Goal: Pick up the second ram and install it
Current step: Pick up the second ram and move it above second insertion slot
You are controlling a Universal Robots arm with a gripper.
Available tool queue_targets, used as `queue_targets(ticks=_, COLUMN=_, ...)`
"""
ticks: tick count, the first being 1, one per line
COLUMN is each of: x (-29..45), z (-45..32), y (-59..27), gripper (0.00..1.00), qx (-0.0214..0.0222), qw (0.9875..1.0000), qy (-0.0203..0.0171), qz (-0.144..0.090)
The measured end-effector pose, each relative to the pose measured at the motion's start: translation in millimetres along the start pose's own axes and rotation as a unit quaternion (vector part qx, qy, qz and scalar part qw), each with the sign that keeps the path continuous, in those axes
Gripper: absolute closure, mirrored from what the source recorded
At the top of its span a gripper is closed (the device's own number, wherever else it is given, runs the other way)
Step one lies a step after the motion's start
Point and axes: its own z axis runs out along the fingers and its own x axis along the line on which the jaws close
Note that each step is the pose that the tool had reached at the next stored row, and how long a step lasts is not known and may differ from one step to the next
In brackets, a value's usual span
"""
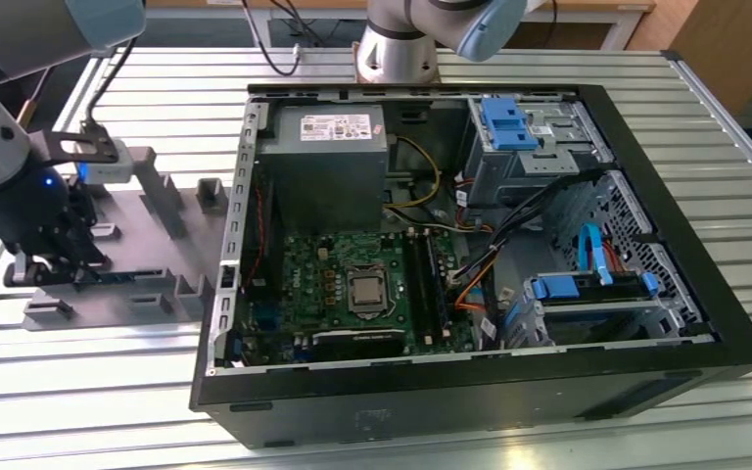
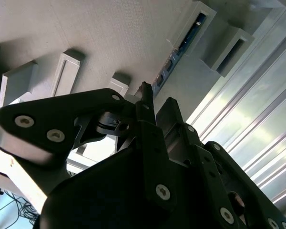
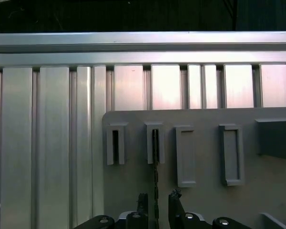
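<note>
The second ram (image 3: 156, 162) stands on edge in the grey holder tray (image 3: 205, 200), held by a small slotted post at its far end. Its blue-green board (image 2: 164, 71) runs from that post toward my wrist in the second wrist view. My gripper (image 3: 158, 199) straddles the middle of the stick, one black fingertip (image 3: 143, 200) on each side with a thin gap to the board, so it is open. In the exterior view my gripper (image 1: 50, 262) is low over the tray (image 1: 154, 245) at that view's left.
An open computer case (image 1: 689, 323) lies to the exterior view's right of the tray, its motherboard (image 1: 337, 284) and long black memory slots (image 1: 425, 284) facing up. Several grey posts (image 1: 167, 201) rise from the tray. Everything rests on a slatted aluminium table (image 3: 47, 143).
</note>
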Motion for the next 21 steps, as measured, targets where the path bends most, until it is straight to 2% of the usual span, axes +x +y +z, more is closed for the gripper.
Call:
queue_targets(ticks=14, x=0.8, z=12.3, y=-0.1, gripper=0.69, qx=0.0013, qw=1.0, qy=0.0001, qz=-0.002)
queue_targets(ticks=16, x=0.9, z=13.6, y=-0.2, gripper=0.7, qx=0.0015, qw=1.0, qy=0.0001, qz=-0.003)
queue_targets(ticks=17, x=1.0, z=14.2, y=-0.2, gripper=0.77, qx=0.0016, qw=1.0, qy=0.0001, qz=-0.003)
queue_targets(ticks=21, x=1.4, z=16.6, y=-0.2, gripper=0.77, qx=0.0014, qw=1.0, qy=0.0002, qz=-0.008)
